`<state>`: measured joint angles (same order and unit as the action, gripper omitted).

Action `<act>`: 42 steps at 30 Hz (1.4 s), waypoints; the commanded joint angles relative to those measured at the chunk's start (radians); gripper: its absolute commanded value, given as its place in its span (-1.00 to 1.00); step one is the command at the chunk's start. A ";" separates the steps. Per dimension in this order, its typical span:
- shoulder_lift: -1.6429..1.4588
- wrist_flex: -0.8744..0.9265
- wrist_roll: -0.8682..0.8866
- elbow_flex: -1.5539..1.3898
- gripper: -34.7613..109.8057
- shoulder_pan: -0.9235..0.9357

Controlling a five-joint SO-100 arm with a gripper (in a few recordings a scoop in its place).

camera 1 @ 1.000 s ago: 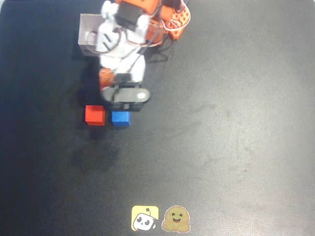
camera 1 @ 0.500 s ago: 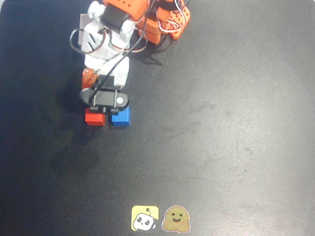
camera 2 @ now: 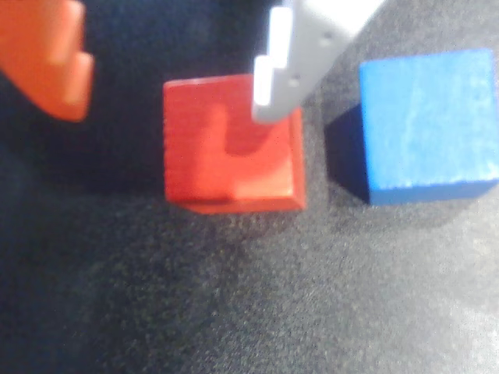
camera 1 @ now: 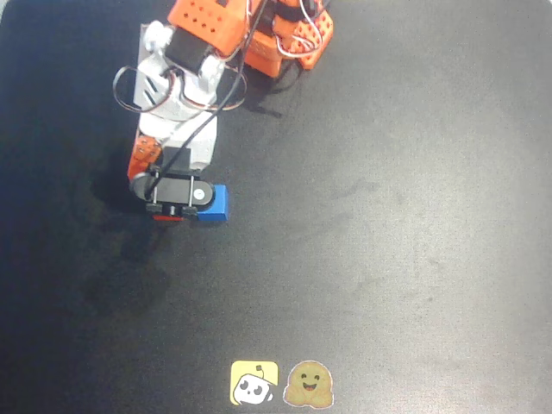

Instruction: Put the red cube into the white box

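Matte black tabletop (camera 1: 388, 216), faint smudges and a soft glare patch toward the right in the overhead view. At the near edge, two stickers: a yellow square sticker with a white cartoon face (camera 1: 254, 383) and beside it a tan blob-shaped smiley sticker (camera 1: 309, 384). Both well apart from everything else.

Wrist view: gripper (camera 2: 168, 74) part open, holding nothing. Orange finger (camera 2: 51, 54) sits off to the left of the small bright red cube (camera 2: 230, 144), a dark gap between them. White finger (camera 2: 300, 54) hangs over the cube's upper right corner and throws a shadow on its top face; contact can't be told. The cube rests flat on the tabletop, between the two fingers.

Just right of it, a small blue cube of the same size (camera 2: 429, 125), a narrow dark gap between the two.

Overhead view: black wrist camera block (camera 1: 177, 191) covers most of the red cube, only a thin red edge showing below it; blue cube partly visible at its right. Further back, white and orange arm (camera 1: 177, 95) with looping cables, and the orange base (camera 1: 289, 39) at the far edge. A sliver of the white box wall (camera 1: 143, 39) shows beside the arm.
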<state>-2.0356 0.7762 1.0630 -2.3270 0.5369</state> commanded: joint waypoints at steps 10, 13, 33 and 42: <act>0.011 -0.038 0.011 0.026 -0.25 -0.038; 0.023 -0.051 0.011 0.023 -0.25 -0.044; 0.169 -0.147 -0.006 0.005 -0.19 -0.048; 0.232 -0.255 -0.025 -0.044 -0.19 -0.049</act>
<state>-1.8101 0.5599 1.0584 -2.3654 0.4893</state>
